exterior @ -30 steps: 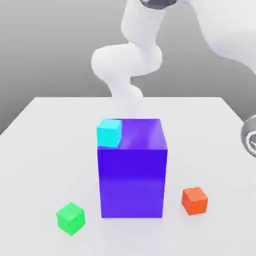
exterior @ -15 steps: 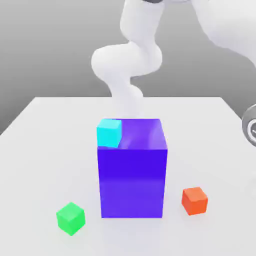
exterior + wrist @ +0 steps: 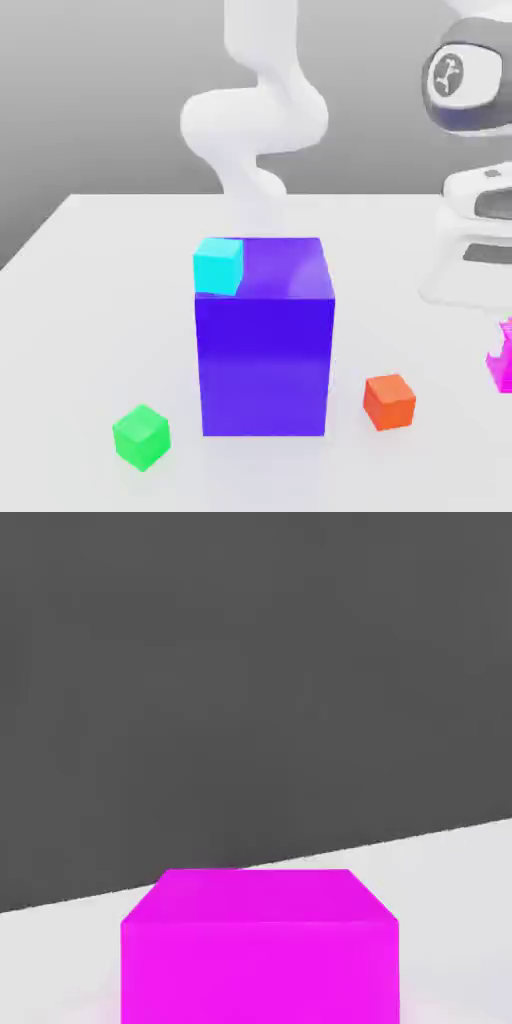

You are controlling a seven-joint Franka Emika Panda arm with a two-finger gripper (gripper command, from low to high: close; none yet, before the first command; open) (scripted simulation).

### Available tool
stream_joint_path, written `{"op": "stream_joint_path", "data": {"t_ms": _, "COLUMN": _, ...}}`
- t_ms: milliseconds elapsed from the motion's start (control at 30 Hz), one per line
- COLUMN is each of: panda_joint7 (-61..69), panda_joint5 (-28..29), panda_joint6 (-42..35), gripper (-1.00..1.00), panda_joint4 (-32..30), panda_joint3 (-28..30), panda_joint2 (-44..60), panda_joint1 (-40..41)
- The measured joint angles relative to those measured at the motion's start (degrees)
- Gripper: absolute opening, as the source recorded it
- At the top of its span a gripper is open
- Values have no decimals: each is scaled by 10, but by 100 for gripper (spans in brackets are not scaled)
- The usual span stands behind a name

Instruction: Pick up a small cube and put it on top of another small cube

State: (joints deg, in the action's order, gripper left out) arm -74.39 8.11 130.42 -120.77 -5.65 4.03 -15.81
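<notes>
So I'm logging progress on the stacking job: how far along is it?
Nothing is stacked yet. The cyan cube has nothing on it and sits by the big blue block's upper corner, on the exterior view's left. In hand: the arm's head is above the magenta cube, seen at the exterior view's right edge. Left: grasp it, carry it over, set it on the cyan cube.

A white table (image 3: 100, 290) carries a big blue-violet cube (image 3: 265, 370) near its middle. A small green cube (image 3: 141, 436) sits on the tabletop well away from the gripper (image 3: 490, 300), beyond the big cube. A small orange-red cube (image 3: 389, 401) lies nearer the gripper, just beside the big cube.
</notes>
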Motion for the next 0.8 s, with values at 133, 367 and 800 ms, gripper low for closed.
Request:
{"op": "stream_joint_path", "data": {"t_ms": 133, "panda_joint7": 138, "panda_joint5": -2, "panda_joint6": -21, "gripper": -100, "panda_joint4": -16, "panda_joint3": 11, "panda_joint2": -46, "panda_joint1": 24}}
{"op": "stream_joint_path", "data": {"t_ms": 367, "panda_joint7": 381, "panda_joint5": -5, "panda_joint6": -49, "gripper": -100, "panda_joint4": -45, "panda_joint3": 49, "panda_joint2": -115, "panda_joint1": 51}}
{"op": "stream_joint_path", "data": {"t_ms": 800, "panda_joint7": 823, "panda_joint5": 10, "panda_joint6": -64, "gripper": -100, "panda_joint4": -107, "panda_joint3": 152, "panda_joint2": -193, "panda_joint1": 78}}
